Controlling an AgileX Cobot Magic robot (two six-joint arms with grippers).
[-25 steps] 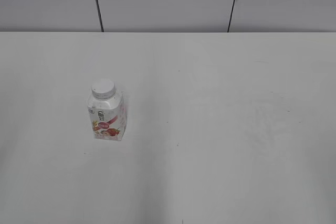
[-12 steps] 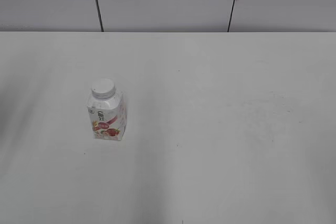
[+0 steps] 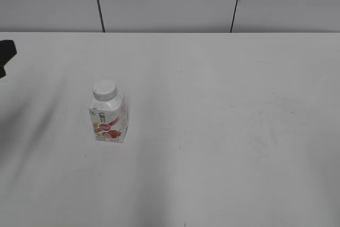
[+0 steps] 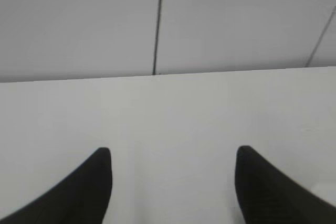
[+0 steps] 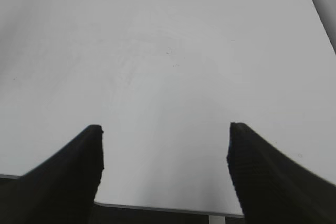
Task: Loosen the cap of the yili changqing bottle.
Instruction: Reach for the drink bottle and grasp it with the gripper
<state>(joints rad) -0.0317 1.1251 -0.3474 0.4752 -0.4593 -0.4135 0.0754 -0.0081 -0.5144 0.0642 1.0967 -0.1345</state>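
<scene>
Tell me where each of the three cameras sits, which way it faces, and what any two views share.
Exterior: raised in front, slanting down at the table with the bottle and its cap; a dark arm part at the left edge.
Left wrist: low, facing the back wall; open left gripper.
Right wrist: above the table's near edge; open right gripper.
Shared: the table; exterior and left wrist also share the back wall.

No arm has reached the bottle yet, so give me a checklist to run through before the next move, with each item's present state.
1. Yili changqing bottle upright on the table: ok.
2. Cap seated on the neck: ok.
3. Left hand open, nothing between its fingers: ok.
4. Right hand open, nothing held: ok.
5. Bottle visible in a wrist view for alignment: not ok.
6. Cap tightness: cannot tell.
</scene>
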